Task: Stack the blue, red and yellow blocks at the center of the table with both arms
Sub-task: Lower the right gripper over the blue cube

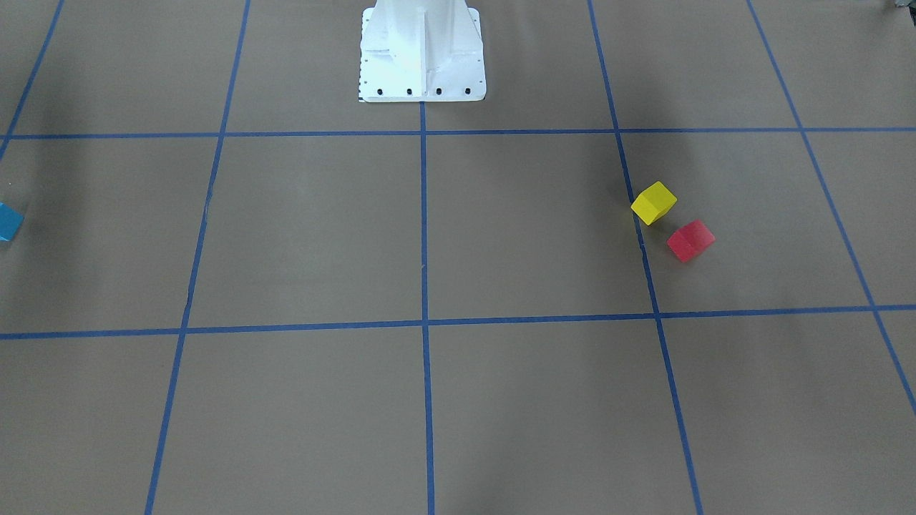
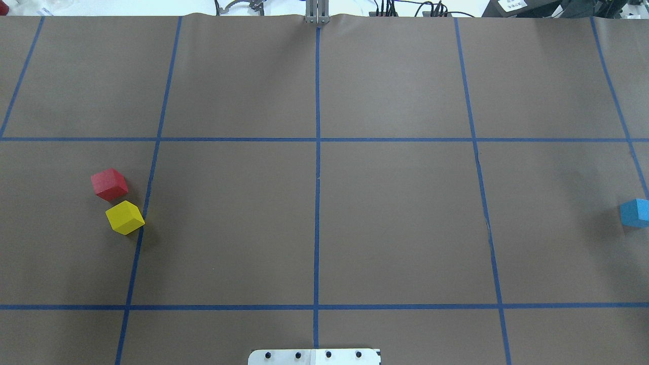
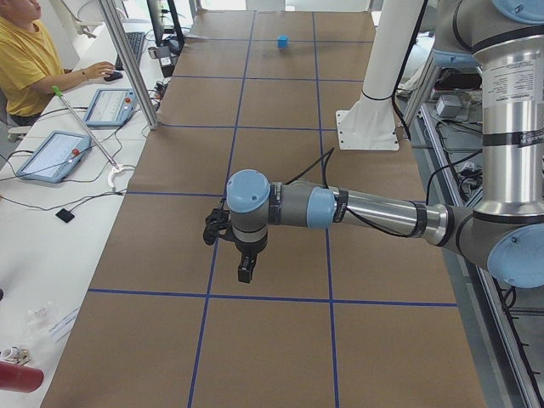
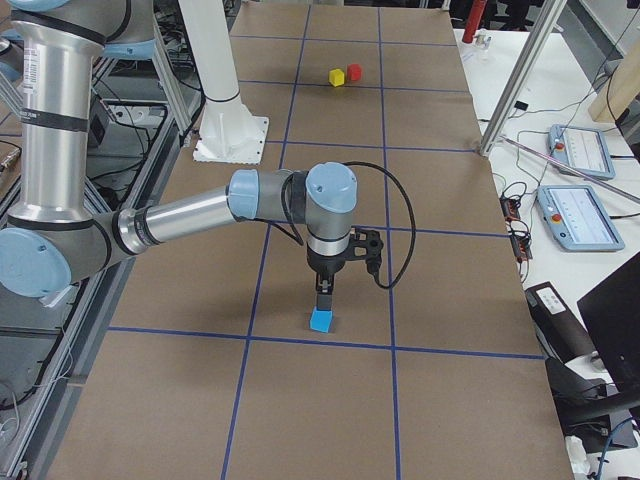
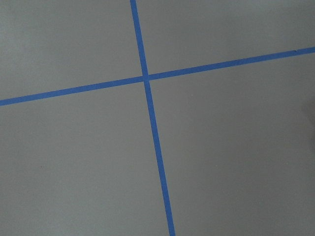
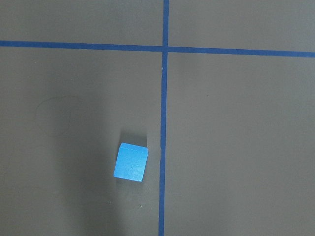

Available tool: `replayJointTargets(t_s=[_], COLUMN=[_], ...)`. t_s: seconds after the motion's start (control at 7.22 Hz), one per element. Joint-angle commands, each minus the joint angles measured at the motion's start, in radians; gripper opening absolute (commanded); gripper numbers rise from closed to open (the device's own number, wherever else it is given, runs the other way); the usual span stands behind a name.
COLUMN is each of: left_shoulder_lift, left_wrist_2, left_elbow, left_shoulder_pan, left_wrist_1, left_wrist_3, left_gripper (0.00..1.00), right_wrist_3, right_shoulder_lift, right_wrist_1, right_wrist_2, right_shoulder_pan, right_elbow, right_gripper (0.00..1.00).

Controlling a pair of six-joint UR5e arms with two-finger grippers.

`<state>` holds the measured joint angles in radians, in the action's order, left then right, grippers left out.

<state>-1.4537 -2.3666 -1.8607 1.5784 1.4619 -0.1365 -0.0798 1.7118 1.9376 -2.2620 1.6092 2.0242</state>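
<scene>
The blue block (image 2: pixel 635 213) lies at the table's far right edge; it also shows in the front view (image 1: pixel 8 222), the right wrist view (image 6: pixel 131 162) and the exterior right view (image 4: pixel 321 320). The red block (image 2: pixel 109 184) and the yellow block (image 2: pixel 124 217) sit close together on the left side, also in the front view as red (image 1: pixel 690 240) and yellow (image 1: pixel 653 202). My right gripper (image 4: pixel 323 290) hangs high above the table. My left gripper (image 3: pixel 244 270) hovers over the table; the left wrist view shows only tape lines. I cannot tell whether either gripper is open or shut.
The white robot base (image 1: pixel 422 54) stands at the table's robot side. Blue tape lines (image 2: pixel 317 177) form a grid on the brown table. An operator (image 3: pixel 30 59) sits at a side bench with tablets (image 3: pixel 53 155).
</scene>
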Motion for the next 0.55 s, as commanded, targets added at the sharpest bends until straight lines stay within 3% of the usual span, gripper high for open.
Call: replayJointTargets(t_s=[0.0,0.28,0.42], left_shoulder_lift=[-0.001,-0.005,-0.031], left_wrist_2=[-0.005,-0.002,-0.005], left_elbow=[-0.003,-0.021,-0.018], left_shoulder_pan=[-0.001,-0.001,-0.002], left_wrist_1=[0.000,0.001,0.003], left_wrist_3=[0.000,0.002,0.006], left_gripper=[1.00,1.00,1.00], right_wrist_3=[0.002,0.008,0.011], right_shoulder_lift=[-0.003,-0.006,-0.024], right_wrist_1=[0.000,-0.073,-0.191], right_wrist_2=[-0.001,-0.019,-0.018], right_shoulder_pan=[0.000,-0.002,-0.014], right_elbow=[-0.010,-0.015,-0.082], right_gripper=[1.00,1.00,1.00])
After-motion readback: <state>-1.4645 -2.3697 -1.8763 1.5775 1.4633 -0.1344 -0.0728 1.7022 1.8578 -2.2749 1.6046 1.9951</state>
